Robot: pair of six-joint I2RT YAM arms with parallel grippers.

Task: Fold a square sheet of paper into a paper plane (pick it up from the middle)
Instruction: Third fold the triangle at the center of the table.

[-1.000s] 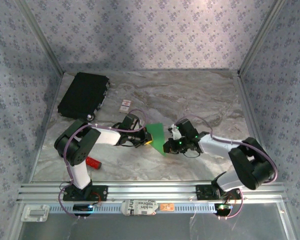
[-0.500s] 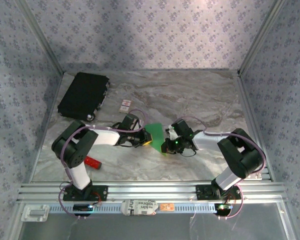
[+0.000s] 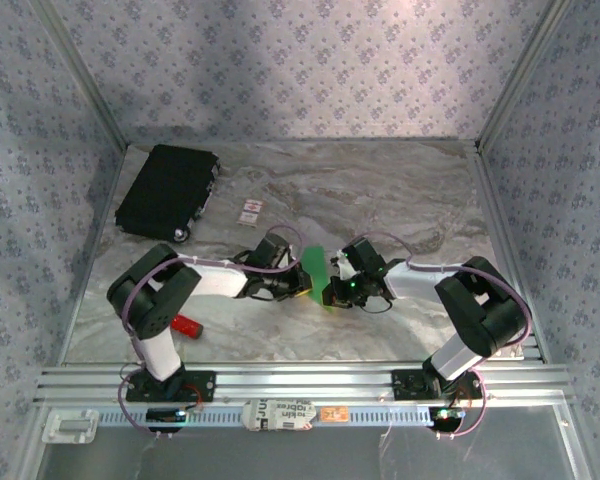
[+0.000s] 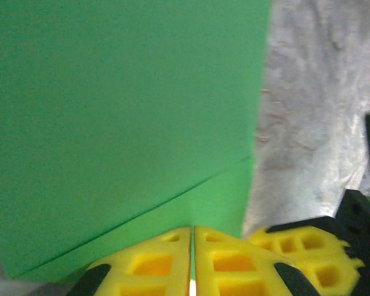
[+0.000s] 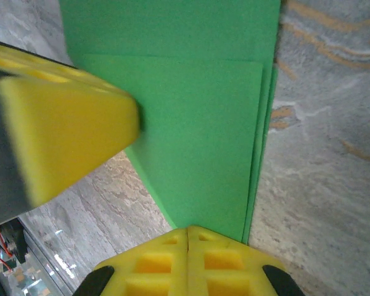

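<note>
The bright green sheet of paper (image 3: 315, 268) lies between both grippers at the table's middle, looking narrow from above. It is folded into overlapping layers, with a crease line (image 4: 172, 200) across it and stacked edges (image 5: 259, 142). It has no dart shape. My left gripper (image 3: 298, 286) is shut on the paper's lower edge, fingers (image 4: 166, 262) pressed together. My right gripper (image 3: 332, 294) is shut on the paper's near corner, fingertips (image 5: 166, 256) closed. The left gripper's yellow finger (image 5: 61, 145) touches the paper in the right wrist view.
A black rectangular case (image 3: 167, 190) lies at the back left. A small white card with red marks (image 3: 249, 211) sits beside it. A red bar-shaped tool (image 3: 185, 324) lies near the left arm. Marble tabletop (image 3: 400, 190) stretches behind the grippers.
The left gripper has moved right, closer to the right gripper. The green paper between them now looks narrower from above.
</note>
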